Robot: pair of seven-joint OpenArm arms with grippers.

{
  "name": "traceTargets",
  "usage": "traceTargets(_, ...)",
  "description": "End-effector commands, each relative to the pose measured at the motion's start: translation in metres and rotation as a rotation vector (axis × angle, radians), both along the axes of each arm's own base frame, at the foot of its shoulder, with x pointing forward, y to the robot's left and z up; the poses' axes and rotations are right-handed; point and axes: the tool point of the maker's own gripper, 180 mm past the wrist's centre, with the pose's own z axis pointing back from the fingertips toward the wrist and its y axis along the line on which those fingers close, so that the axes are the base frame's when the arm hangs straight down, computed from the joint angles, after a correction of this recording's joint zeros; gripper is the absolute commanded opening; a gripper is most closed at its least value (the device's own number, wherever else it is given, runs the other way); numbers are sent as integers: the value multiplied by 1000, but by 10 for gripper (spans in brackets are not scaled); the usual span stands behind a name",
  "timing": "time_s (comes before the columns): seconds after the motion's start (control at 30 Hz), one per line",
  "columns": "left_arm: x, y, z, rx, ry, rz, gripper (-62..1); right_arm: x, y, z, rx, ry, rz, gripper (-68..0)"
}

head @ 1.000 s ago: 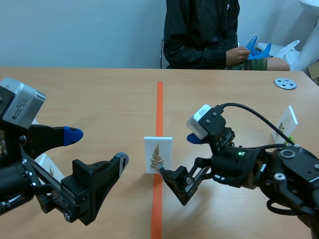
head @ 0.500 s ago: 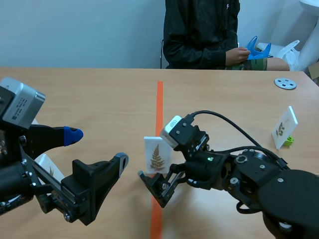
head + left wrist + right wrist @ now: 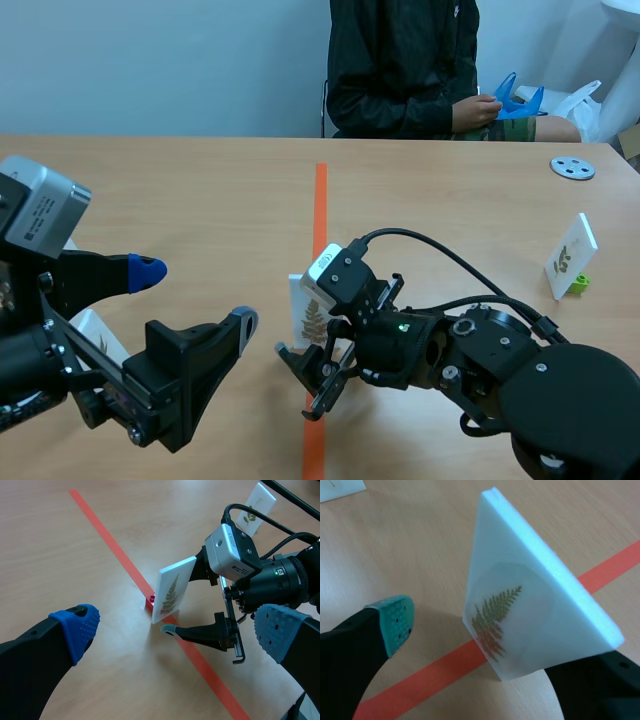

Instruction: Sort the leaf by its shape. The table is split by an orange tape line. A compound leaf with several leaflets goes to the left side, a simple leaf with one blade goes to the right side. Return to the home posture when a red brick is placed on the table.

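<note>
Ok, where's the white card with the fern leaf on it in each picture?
Scene view: the white foam card with a pressed fern leaf stands mid-table on the orange tape line.
Left wrist view: the card stands ahead of the left pincer, on the tape line.
Right wrist view: the card is between the fingers of the right pincer.
Shared landmark: the orange tape line.

No writing legible anywhere

- grey camera box (image 3: 40, 205), left edge of scene view: dark print on its side, too small to read
- white card (image 3: 306, 318), centre of frame on the orange line: fern picture only, no letters seen; same up close in right wrist view
- second white card (image 3: 570, 252), right of frame: small leaf picture, no lettering made out
</note>
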Motion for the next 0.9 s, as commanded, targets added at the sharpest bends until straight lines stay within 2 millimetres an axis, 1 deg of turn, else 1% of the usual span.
traceTargets(0.0, 2, -1, 8, -19, -25, 2, 14, 10, 0, 14, 28, -35, -9, -334)
traceTargets(0.17, 2, -1, 8, -19, -25, 2, 14, 8, 0, 12, 27, -28, -9, -412)
traceTargets(0.4, 2, -1, 8, -19, -25, 2, 14, 4, 0, 9, 30, -20, -10, -582)
traceTargets(0.53, 2, -1, 8, -19, -25, 2, 14, 8, -3, 13, 33, -30, -20, -664)
traceTargets(0.63, 2, -1, 8, -19, -25, 2, 14, 11, -6, 23, 37, -55, -13, -662)
traceTargets(0.7, 2, -1, 8, -19, -25, 2, 14, 14, -10, 32, 41, -85, -16, -662)
traceTargets(0.87, 2, -1, 8, -19, -25, 2, 14, 17, -30, 53, 38, -135, -63, -662)
